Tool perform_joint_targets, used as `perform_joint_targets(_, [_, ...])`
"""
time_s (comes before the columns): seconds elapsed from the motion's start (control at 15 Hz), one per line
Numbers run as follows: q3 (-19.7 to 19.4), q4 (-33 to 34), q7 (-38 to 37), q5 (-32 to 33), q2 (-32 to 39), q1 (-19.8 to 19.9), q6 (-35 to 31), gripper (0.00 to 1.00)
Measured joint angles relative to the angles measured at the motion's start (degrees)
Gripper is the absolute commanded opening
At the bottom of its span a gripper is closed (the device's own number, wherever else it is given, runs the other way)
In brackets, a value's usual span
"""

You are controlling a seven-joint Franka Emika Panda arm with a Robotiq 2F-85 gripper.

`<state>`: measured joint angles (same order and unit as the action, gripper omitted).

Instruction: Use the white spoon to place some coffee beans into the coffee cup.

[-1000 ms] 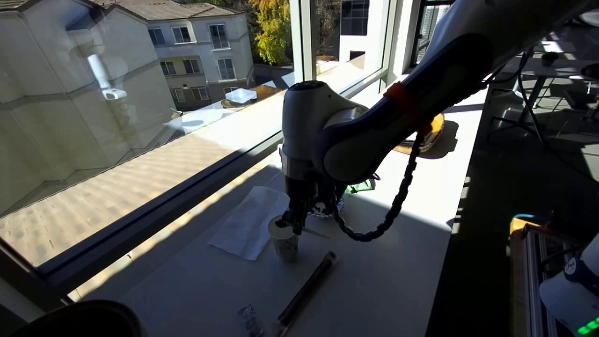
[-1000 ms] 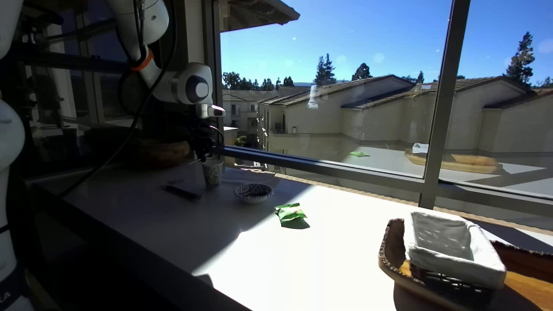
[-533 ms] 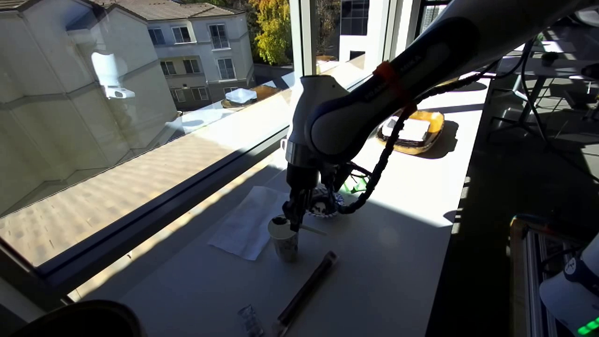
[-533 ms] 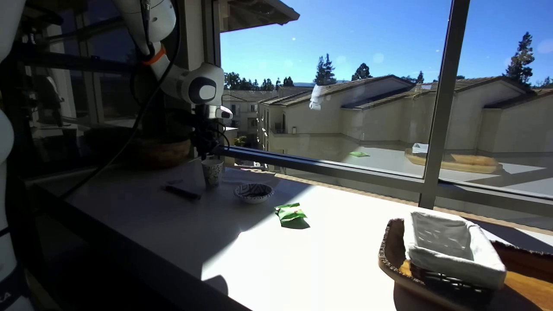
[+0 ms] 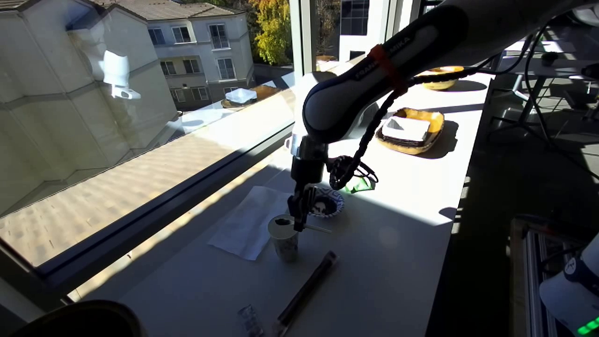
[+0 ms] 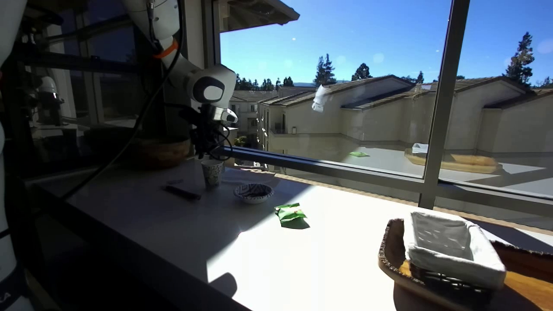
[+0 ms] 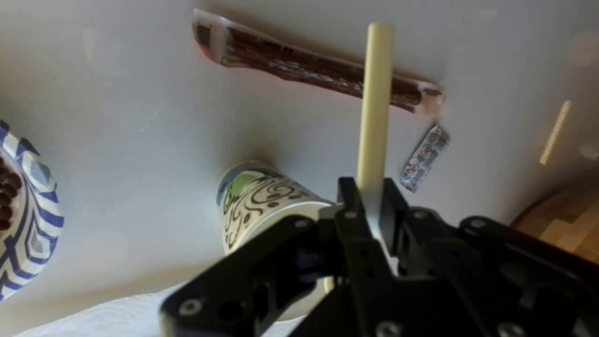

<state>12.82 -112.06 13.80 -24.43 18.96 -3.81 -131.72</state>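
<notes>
My gripper [image 7: 369,196] is shut on the handle of the white spoon [image 7: 376,93], which looks pale yellow in the wrist view. In an exterior view my gripper [image 5: 299,225] is at the cup's rim, with the spoon handle [image 5: 319,229] pointing away from the cup. The off-white coffee cup [image 5: 286,248] stands upright; its printed side shows in the wrist view [image 7: 262,201]. A dark mass [image 5: 282,221] shows at the cup's mouth, in line with the spoon; whether it lies on the spoon or in the cup I cannot tell. More coffee beans [image 7: 8,192] lie in the patterned bowl [image 7: 37,220].
A long brown packet [image 7: 290,61] and a small silver packet [image 7: 425,159] lie near the cup. A white napkin [image 5: 252,220] lies on its window side. A green packet [image 6: 291,213] lies beyond the bowl. A wooden tray with a white-lined basket [image 6: 453,259] stands further off.
The wrist and forearm have shifted and turned while the fingertips stay at the cup's rim. In an exterior view the bowl and the dark mass at the cup's mouth are now less covered.
</notes>
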Motion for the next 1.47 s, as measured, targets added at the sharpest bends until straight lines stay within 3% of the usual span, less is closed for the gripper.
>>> perform_joint_targets(1.47, [-1.09, 6.21, 14.66, -15.20, 4.32, 5.99, 17.22, 0.04])
